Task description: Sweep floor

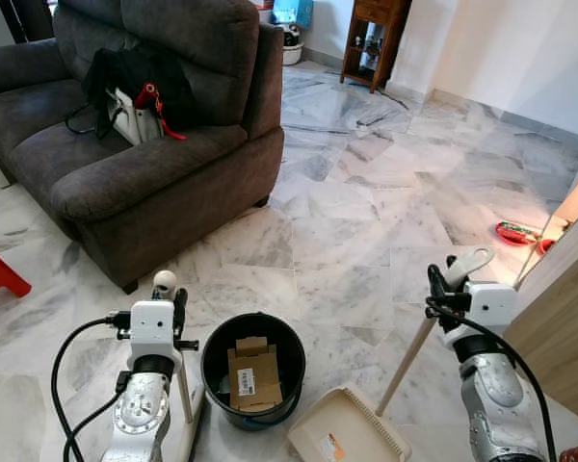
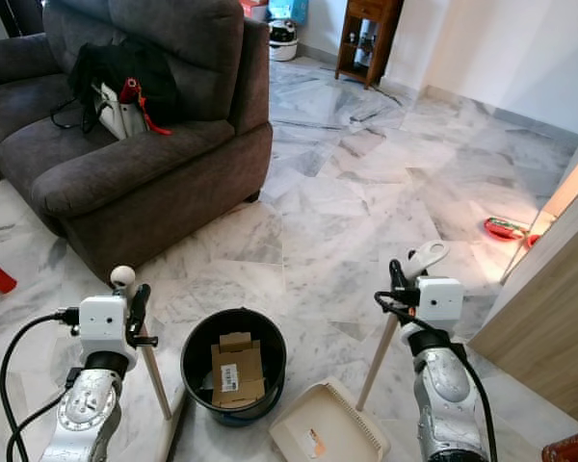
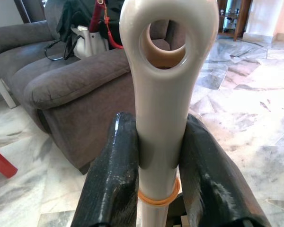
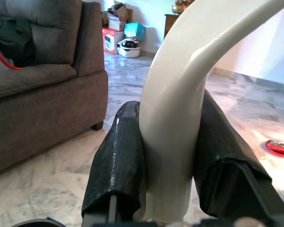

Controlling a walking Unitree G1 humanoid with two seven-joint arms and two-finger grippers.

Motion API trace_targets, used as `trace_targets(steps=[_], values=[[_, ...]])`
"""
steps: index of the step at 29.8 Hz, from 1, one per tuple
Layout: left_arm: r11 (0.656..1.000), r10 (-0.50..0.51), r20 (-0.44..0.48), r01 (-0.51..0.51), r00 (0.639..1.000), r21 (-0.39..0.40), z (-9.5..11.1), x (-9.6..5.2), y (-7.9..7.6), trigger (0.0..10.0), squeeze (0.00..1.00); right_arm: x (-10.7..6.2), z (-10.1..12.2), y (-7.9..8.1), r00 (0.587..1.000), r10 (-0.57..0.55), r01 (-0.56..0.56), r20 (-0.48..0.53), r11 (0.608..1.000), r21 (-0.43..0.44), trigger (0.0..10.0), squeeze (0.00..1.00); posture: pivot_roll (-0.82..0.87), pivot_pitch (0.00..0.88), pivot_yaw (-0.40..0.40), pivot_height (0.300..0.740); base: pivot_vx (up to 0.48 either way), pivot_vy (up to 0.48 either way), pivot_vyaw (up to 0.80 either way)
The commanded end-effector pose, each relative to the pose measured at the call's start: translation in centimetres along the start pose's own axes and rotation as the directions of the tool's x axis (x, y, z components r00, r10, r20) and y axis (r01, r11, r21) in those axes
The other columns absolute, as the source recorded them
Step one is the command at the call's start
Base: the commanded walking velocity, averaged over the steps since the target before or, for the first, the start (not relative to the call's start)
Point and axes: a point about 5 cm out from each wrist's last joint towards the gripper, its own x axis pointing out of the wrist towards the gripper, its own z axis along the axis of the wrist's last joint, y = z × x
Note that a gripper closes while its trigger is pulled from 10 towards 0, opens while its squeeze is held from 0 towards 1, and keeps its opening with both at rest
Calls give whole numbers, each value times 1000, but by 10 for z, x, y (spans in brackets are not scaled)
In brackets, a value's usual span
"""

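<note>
My left gripper is shut on the broom handle, a wooden stick with a cream cap that has a hole through it. In the left wrist view both black fingers press the cream cap. My right gripper is shut on the dustpan handle, a wooden stick with a curved cream top. It slants down to the cream dustpan lying on the marble floor in front of me. The broom's head is partly in view at the bottom edge, just left of the bucket.
A black bucket holding folded cardboard stands between my arms. A grey sofa with a black bag is ahead left, a red stool far left. A wooden panel is close on my right, with a red object on the floor.
</note>
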Motion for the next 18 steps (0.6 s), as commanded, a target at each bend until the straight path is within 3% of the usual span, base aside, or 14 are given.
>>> trace_targets(steps=[1,18], values=[[1000,2,34,-3,999,4,8,4,0,10000,0,5,8,1,999,-4,4,41,1000,4,10000,0,-11,0,-46,740,0,0,0],[1000,9,46,-9,999,-1,11,9,-2,10000,0,12,13,4,998,-19,18,56,999,30,10000,0,-3,0,-56,740,0,0,0]])
